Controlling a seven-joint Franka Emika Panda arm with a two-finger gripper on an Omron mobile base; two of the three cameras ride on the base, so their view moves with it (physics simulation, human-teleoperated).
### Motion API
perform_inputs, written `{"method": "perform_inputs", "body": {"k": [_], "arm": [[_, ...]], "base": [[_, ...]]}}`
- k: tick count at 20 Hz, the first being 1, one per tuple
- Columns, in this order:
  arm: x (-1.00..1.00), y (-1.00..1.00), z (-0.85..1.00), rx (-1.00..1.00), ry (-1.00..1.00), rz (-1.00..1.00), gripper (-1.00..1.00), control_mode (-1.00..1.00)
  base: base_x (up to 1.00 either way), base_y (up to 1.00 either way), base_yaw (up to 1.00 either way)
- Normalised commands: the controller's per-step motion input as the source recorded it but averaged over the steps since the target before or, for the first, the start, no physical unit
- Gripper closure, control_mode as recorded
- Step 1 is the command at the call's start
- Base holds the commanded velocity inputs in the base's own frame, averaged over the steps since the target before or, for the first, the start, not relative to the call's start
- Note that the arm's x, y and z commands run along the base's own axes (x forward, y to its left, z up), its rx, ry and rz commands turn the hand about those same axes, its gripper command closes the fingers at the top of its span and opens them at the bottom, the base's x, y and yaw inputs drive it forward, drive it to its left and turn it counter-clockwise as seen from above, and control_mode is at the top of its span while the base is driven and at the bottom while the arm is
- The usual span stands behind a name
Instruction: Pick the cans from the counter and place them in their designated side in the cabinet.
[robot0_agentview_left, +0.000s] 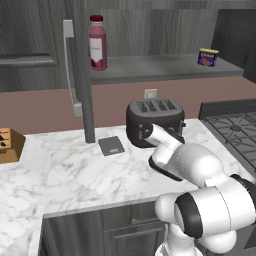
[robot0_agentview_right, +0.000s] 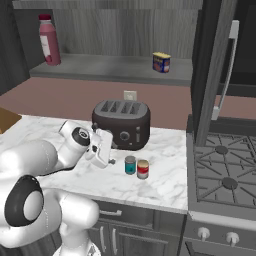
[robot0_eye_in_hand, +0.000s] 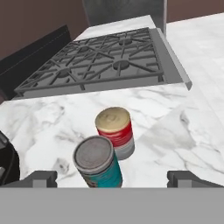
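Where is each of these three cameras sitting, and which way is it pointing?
Left base view: behind the arm on its left, looking forward over the counter at the toaster.
Right base view: behind on the right, arm at lower left, facing the same toaster, teal can and red can.
Hand view: on the hand, looking along the open jaws at both cans and the stove, also in the right base view.

Bare desk (robot0_agentview_right: 165, 187) lay around the two cans (robot0_agentview_right: 136, 167) (which nearly touched); the toaster (robot0_agentview_right: 121, 123) stood close behind, the stove (robot0_agentview_right: 222, 175) to one side.
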Motion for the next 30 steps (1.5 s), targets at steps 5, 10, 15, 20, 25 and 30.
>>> {"method": "perform_inputs", "body": {"k": [5, 10, 15, 20, 25, 30], "arm": [[0.06, 0.0, -0.03, -0.01, 0.03, -0.04, -1.0, -1.0], [0.05, 0.0, -0.05, -0.01, 0.04, -0.04, -1.0, -1.0], [0.04, -0.02, -0.06, 0.0, 0.03, -0.02, -1.0, -1.0], [0.08, -0.04, -0.1, 0.0, 0.03, -0.02, -1.0, -1.0], [0.14, -0.04, -0.1, -0.01, 0.02, -0.01, -1.0, -1.0], [0.13, -0.05, -0.08, -0.01, 0.01, -0.01, -1.0, -1.0]], "base": [[0.0, 0.0, 0.0], [0.0, 0.0, 0.0], [0.0, 0.0, 0.0], [0.0, 0.0, 0.0], [0.0, 0.0, 0.0], [0.0, 0.0, 0.0]]}}
